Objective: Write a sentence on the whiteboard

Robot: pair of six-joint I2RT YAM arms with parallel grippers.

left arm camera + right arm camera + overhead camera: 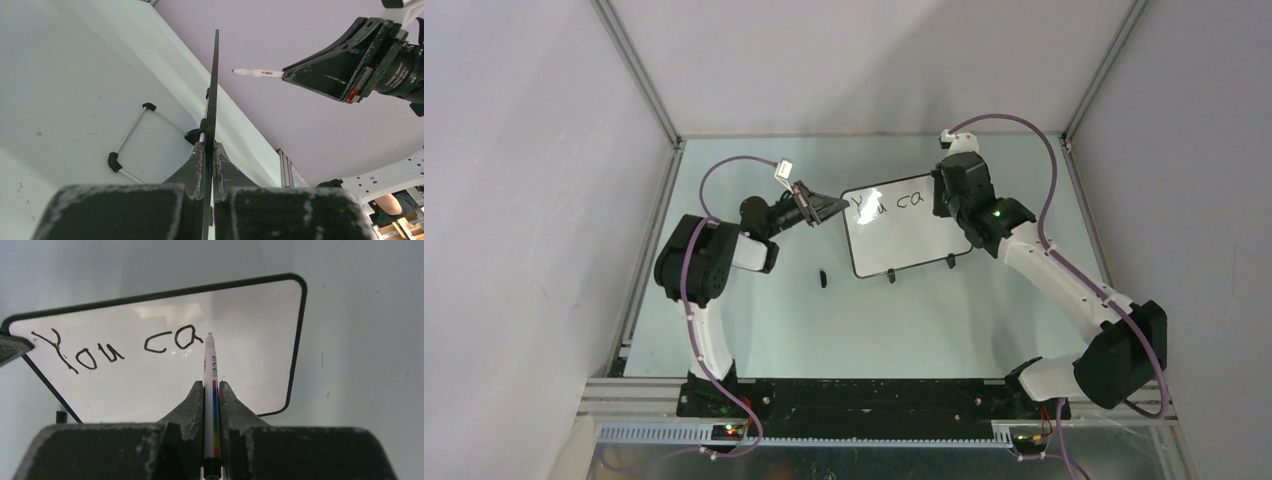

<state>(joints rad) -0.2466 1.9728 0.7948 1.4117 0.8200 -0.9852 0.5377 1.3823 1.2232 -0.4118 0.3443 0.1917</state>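
Observation:
The whiteboard (pixel 902 226) stands tilted on its two black feet at the table's middle. Black marker letters (pixel 120 347) on it read "You ca" in one line. My left gripper (pixel 826 208) is shut on the board's left edge, seen edge-on in the left wrist view (pixel 214 90). My right gripper (pixel 946 192) is shut on a white marker (pixel 209 385) with a rainbow stripe. The marker tip touches or hovers just right of the "a". The marker and right gripper also show in the left wrist view (pixel 260 73).
A small black marker cap (pixel 822 277) lies on the table in front of the board's left corner. The board's wire stand (pixel 132 132) rests on the table. Metal frame rails and grey walls enclose the table.

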